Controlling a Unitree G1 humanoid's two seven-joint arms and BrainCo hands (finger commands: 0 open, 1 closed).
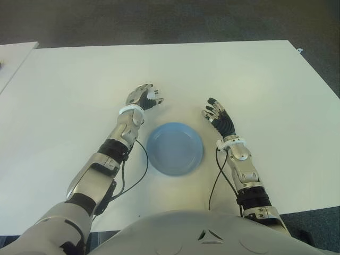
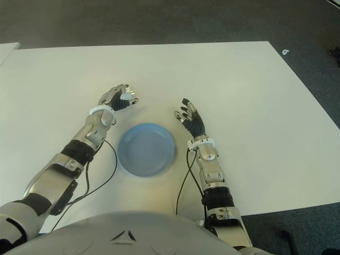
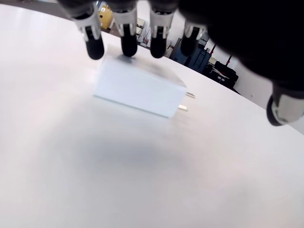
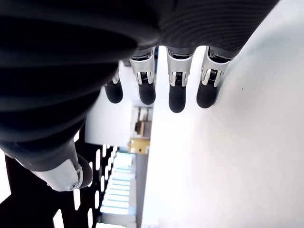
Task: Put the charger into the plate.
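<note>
The white charger (image 3: 137,88) lies on the white table (image 1: 255,85), its two prongs pointing toward the thumb. My left hand (image 1: 144,98) is open over it, just beyond the plate's far left edge. The two middle fingertips (image 3: 127,45) are at the charger's far top edge, and the thumb (image 3: 285,107) stands apart from the prongs. From the head cameras the charger (image 2: 126,95) peeks out between those fingers. The blue plate (image 1: 175,149) sits in front of my chest with nothing in it. My right hand (image 1: 217,114) shows to the right of the plate, fingers spread, holding nothing.
A second white tabletop (image 1: 13,58) adjoins at the far left. Black cables (image 1: 139,175) run along both forearms near the plate. Dark floor lies beyond the table's far edge.
</note>
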